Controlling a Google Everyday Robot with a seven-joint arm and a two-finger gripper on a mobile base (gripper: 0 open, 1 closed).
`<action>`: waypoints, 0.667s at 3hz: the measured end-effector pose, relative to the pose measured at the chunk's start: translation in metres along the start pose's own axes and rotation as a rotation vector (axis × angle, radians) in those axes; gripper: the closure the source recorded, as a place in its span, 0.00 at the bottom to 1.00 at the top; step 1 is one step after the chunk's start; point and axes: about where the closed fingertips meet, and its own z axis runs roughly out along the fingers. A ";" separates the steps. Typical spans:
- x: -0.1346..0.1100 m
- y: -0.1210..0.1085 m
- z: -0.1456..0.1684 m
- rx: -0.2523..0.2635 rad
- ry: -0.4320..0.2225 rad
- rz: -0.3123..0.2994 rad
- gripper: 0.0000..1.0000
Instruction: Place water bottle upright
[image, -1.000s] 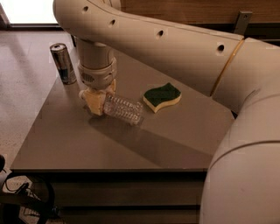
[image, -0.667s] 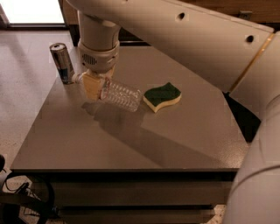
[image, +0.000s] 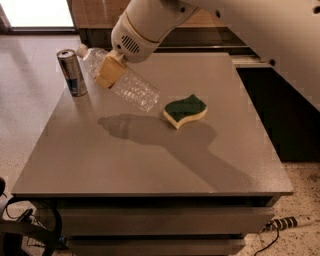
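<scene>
Clear water bottle, tilted, gripped in hand, above grey table

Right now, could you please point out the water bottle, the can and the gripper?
water bottle (image: 136, 91): camera view, on its ribbed body.
can (image: 73, 74): camera view, on its side wall.
gripper (image: 111, 71): camera view, between the tan jaws clamped on the bottle's upper part, just right of the can.

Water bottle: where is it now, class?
Camera view, upper left: water bottle hangs tilted above the table, clamped in the gripper, between can and sponge.
</scene>
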 end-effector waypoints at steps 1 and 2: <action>-0.001 0.010 -0.015 -0.017 -0.194 -0.008 1.00; 0.000 0.024 -0.028 -0.033 -0.340 0.031 1.00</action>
